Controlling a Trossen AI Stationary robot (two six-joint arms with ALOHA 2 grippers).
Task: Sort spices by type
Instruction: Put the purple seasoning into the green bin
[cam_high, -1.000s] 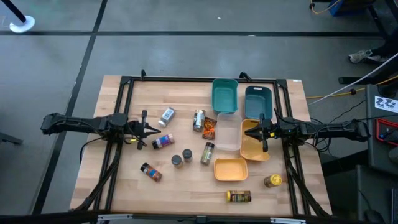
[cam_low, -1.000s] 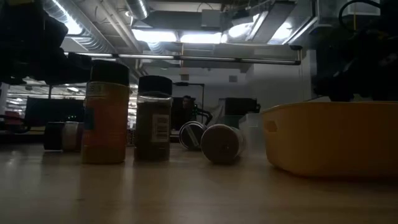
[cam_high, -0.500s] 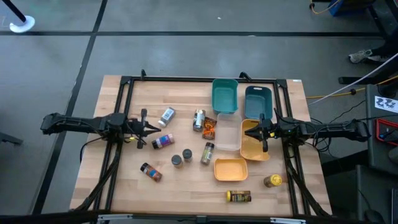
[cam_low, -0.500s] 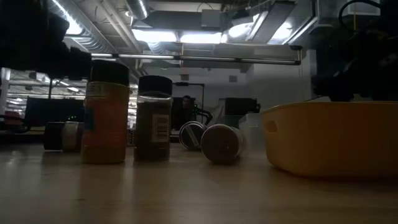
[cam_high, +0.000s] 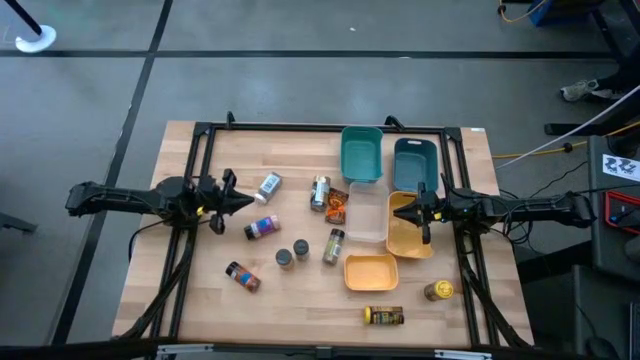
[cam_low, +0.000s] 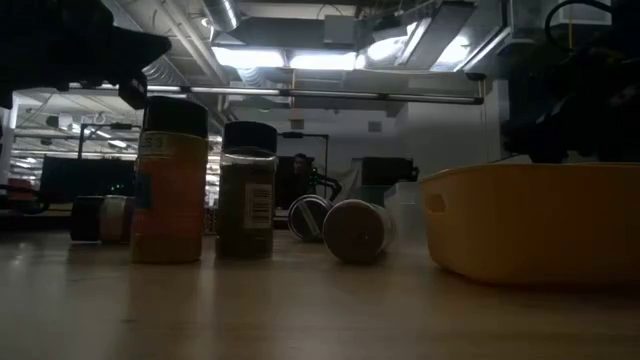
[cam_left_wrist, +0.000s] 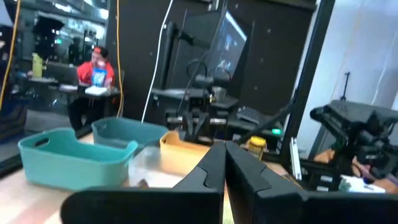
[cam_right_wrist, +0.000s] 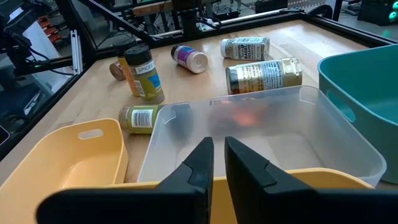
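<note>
A: High view first. What differs from a second ago?

B: Only the left gripper. It has risen higher above the desk, away from the purple jar it hung beside. It now sits just left of the white jar, touching neither. Its fingers are pressed together, holding nothing.

A: And the right one?

B: Right gripper has not moved. It hangs over the upper yellow bin, fingers nearly together with a thin gap, nothing between them. Its wrist view looks past the yellow rim into the clear bin.

A: Where are the spices?

B: All out on the desk, none in a bin. A jar and an orange packet lie just left of the clear bin. A green-label jar and a dark-lidded jar sit mid-desk, another dark lid beside them. An orange jar lies near left. A yellow-lidded jar and a lying bottle are near right, by the lower yellow bin.

A: Any jar shifted?

B: None. Two teal bins stay at the far side.
</note>
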